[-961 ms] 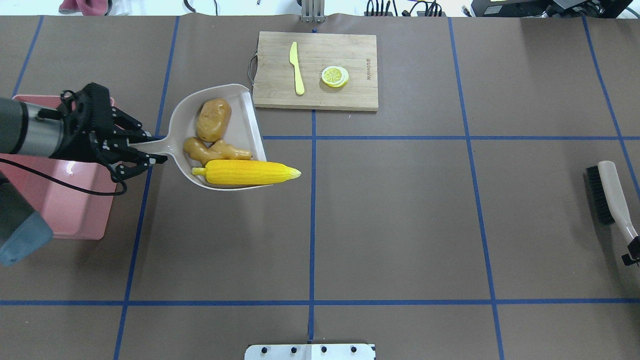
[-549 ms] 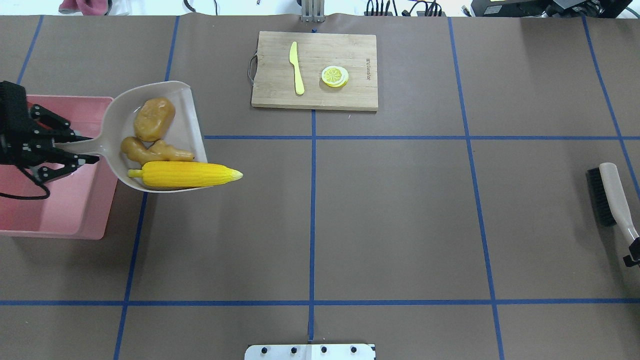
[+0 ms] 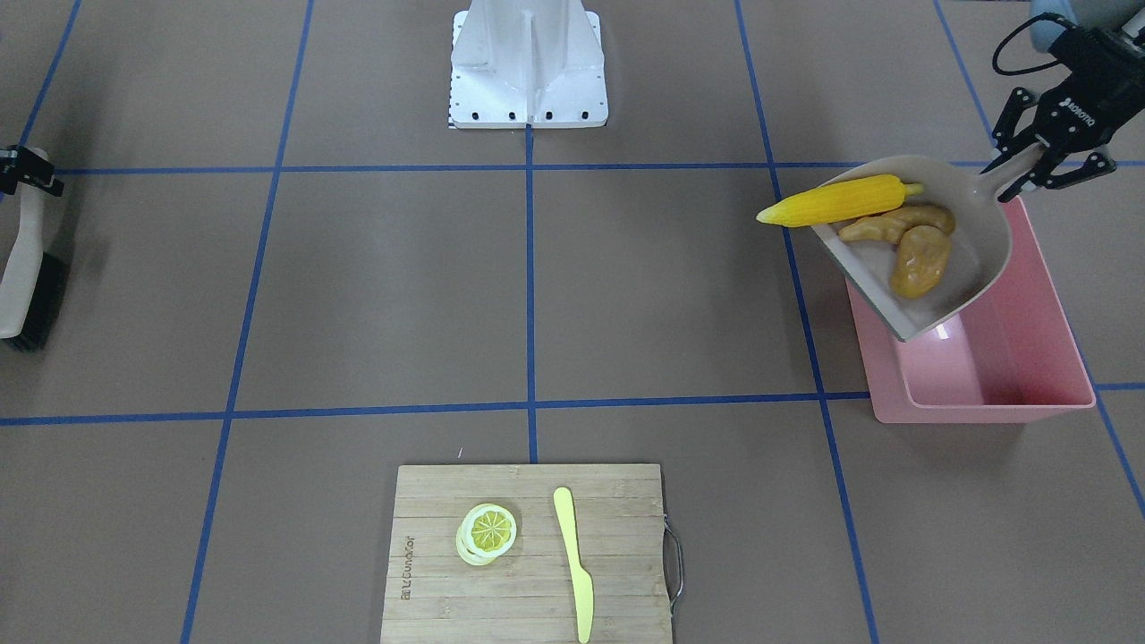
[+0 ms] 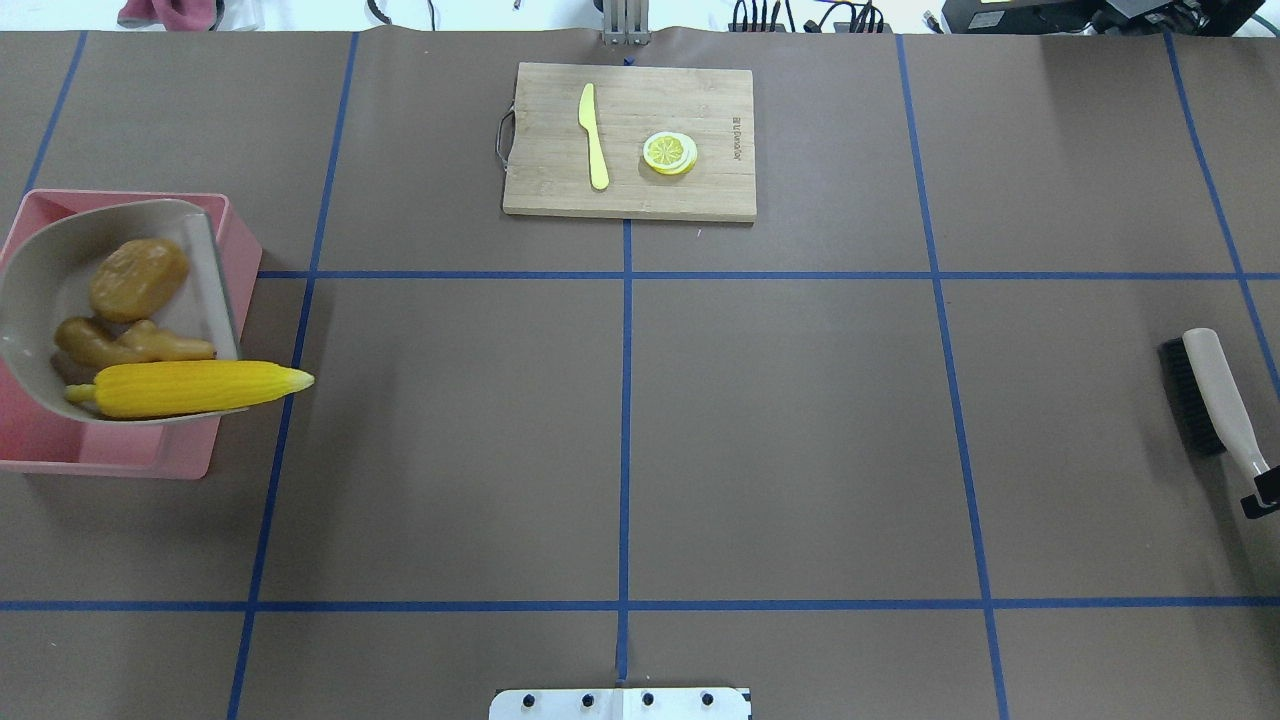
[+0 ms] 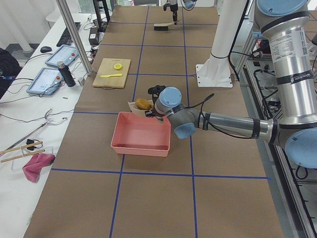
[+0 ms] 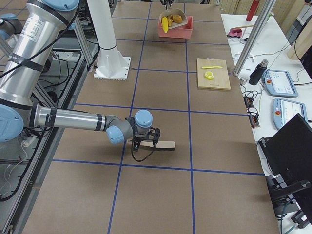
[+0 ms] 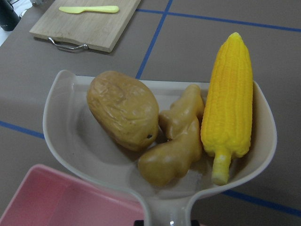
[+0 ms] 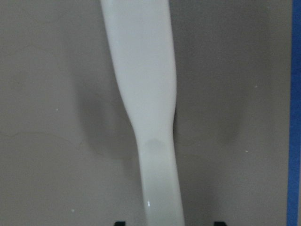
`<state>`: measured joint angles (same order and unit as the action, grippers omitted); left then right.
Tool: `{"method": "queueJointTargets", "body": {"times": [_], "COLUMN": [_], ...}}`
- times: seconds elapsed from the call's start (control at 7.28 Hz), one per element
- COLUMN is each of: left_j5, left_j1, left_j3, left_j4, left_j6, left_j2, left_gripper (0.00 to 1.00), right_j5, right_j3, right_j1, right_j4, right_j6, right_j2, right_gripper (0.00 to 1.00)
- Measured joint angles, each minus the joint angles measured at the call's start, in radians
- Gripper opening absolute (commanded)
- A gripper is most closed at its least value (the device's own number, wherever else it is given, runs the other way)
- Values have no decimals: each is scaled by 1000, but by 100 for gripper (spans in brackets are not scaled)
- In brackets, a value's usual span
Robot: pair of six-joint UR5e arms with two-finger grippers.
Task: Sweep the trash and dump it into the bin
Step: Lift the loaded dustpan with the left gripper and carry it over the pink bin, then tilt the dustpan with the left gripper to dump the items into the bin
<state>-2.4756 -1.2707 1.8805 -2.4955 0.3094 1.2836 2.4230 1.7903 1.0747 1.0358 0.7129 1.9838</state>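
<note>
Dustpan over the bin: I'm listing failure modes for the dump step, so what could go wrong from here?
1. The corn juts past the dustpan's lip and, seen from overhead, past the bin's wall. If the dustpan tips from here, the corn may land on the table.
2. The left hand grips only the thin handle, so the loaded dustpan could twist in its grip during the tilt.
</note>
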Motion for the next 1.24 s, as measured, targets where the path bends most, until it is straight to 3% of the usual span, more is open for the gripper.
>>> {"method": "queueJointTargets", "body": {"times": [0.41, 0.69, 0.96, 1.24], "left_j5": [-115, -143, -69, 31], "left_j1": [-256, -367, -386, -379], "left_j3": [-208, -306, -262, -176], "left_j4": [15, 85, 119, 129], "left_j6": [238, 427, 503, 516], "left_j2": [-28, -10, 0, 0], "left_gripper": [0, 0, 0, 0], "right_j5": [39, 21, -29, -166], "right_j3": [39, 56, 56, 55], "right_j1": [113, 223, 403, 455], "right_j4": [9, 136, 409, 587], "right_j6": [-38, -236, -551, -738], "right_j2": [17, 30, -22, -114], "right_gripper": [100, 100, 100, 100]}}
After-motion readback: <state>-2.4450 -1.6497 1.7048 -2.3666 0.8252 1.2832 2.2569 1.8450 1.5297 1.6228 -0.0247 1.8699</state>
